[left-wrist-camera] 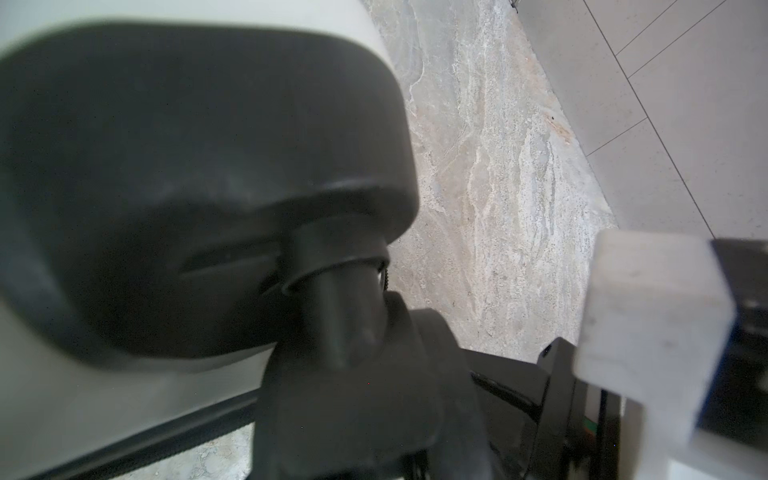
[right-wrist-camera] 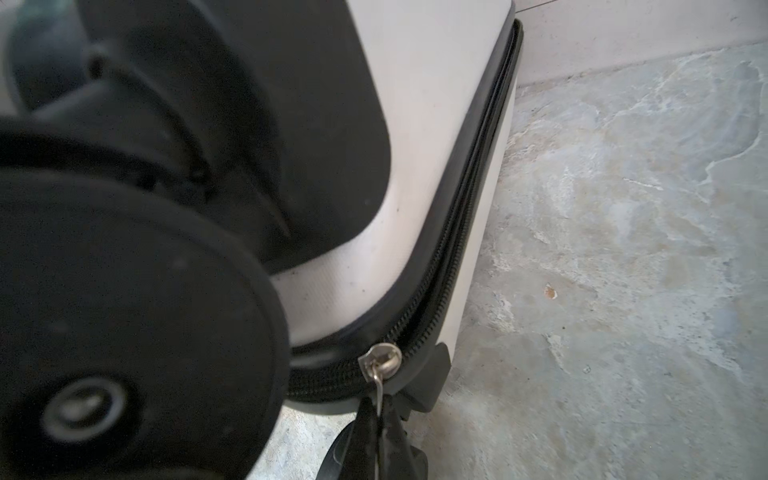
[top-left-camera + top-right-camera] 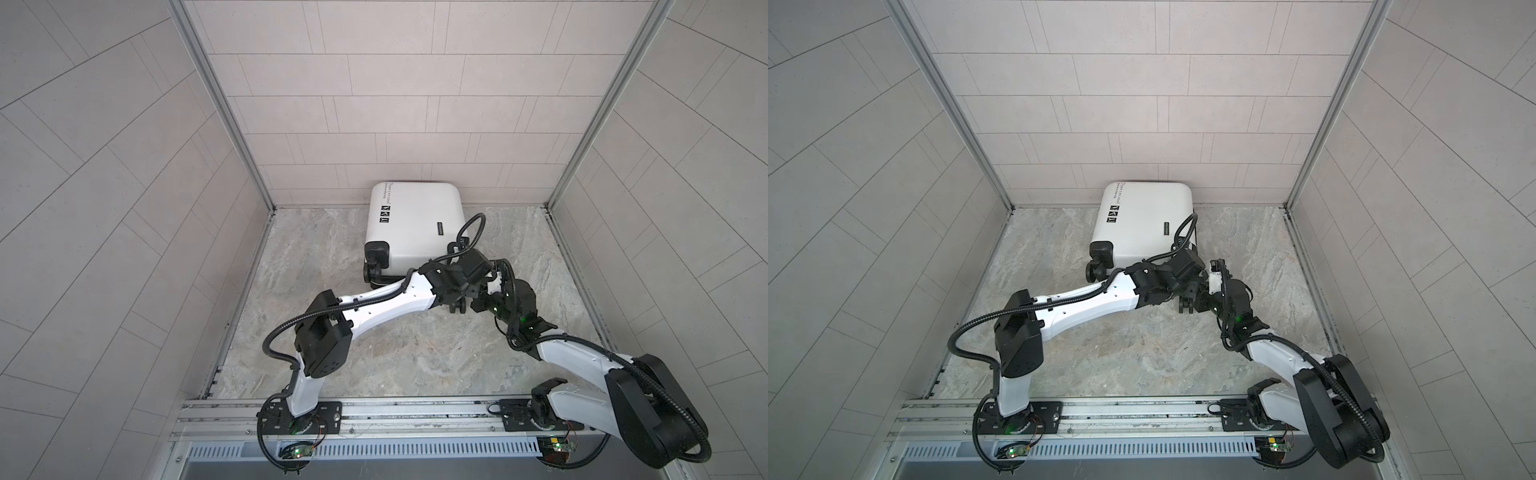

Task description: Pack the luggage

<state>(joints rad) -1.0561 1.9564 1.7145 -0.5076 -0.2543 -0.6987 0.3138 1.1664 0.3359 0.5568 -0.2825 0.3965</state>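
White suitcase (image 3: 415,224) lies flat on the floor (image 3: 332,353), lid down, nothing of the inside visible. It sits just beyond both hands, far edge against the back wall (image 3: 374,104). The right hand (image 2: 376,415) is pinched tight on the zipper pull (image 2: 378,390). The slider (image 2: 380,360) is right at its fingertips, on the shell corner beside a black wheel (image 2: 124,311). The left hand (image 3: 457,302) is next to the right one, close up on the wheel mount (image 1: 208,166). A white part of the right arm shows, clear of the mount. The left hand's fingers can't be made out, so can't tell how wide they stand.
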